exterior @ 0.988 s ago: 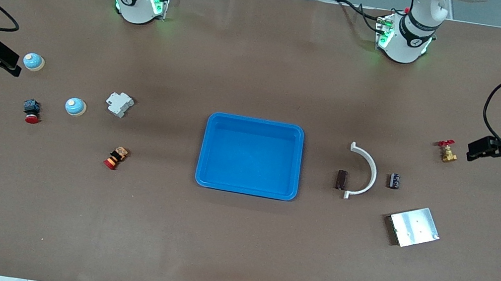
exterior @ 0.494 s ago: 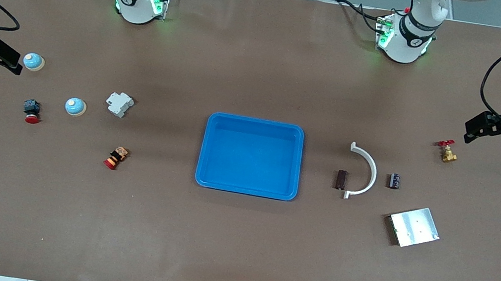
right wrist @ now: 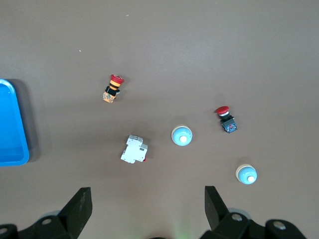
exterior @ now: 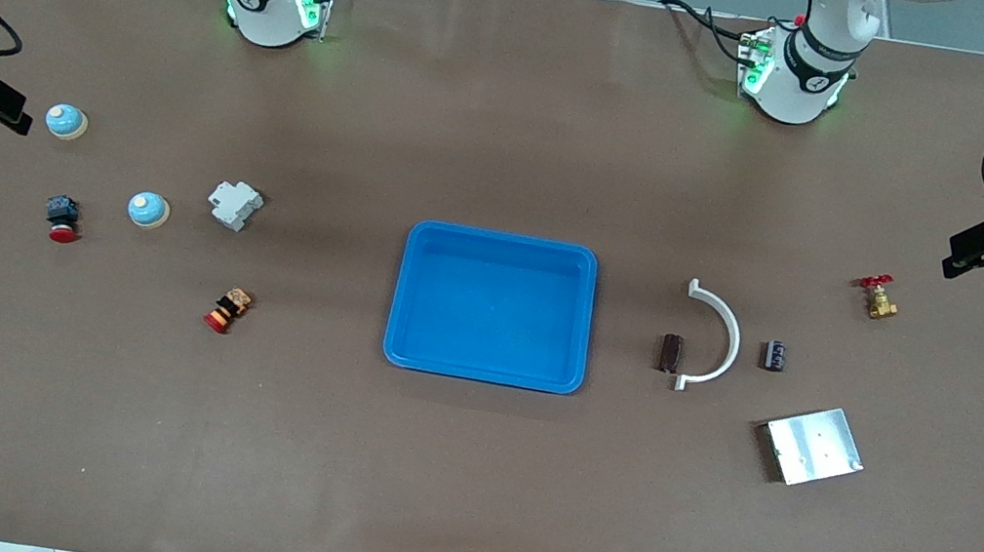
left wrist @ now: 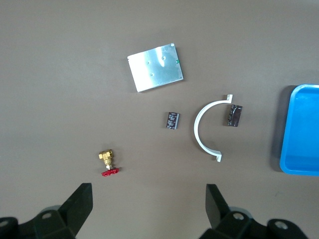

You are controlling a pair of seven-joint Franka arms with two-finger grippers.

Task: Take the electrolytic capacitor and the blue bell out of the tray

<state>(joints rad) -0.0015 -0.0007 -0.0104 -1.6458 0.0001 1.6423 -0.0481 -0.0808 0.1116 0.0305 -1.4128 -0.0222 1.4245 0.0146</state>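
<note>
Tray [exterior: 503, 243] sits empty at the middle of the worktop, as far as I can see; nothing lies inside its raised rim. Both task pieces already rest on the bare worktop. One electrolytic capacitor [exterior: 670, 353], the dark brown can, lies just beside the white curved bracket [exterior: 713, 339] toward the left arm's end; a second, smaller black capacitor [exterior: 775, 354] lies near the bracket's outer curve. Two blue bells show toward the right arm's end: bell [exterior: 148, 210] near the white breaker [exterior: 235, 205], and another bell [exterior: 66, 121] farther from the front camera.

My left gripper [left wrist: 148, 211] hangs over the worktop past the brass valve [exterior: 878, 298], fingers spread wide and holding nothing. My right gripper [right wrist: 147, 211] hovers just beside the farther bell, likewise spread and empty. Both arms are still moving slowly.

I judge the job finished. Were I to lift them again: the capacitor should be light, rigid and smooth, prone to rolling, so I'd pinch across its round body at mid-length. The bell's dome looks slick and probably rings or slips if squeezed high; I'd take it low, across the base rim.
</note>
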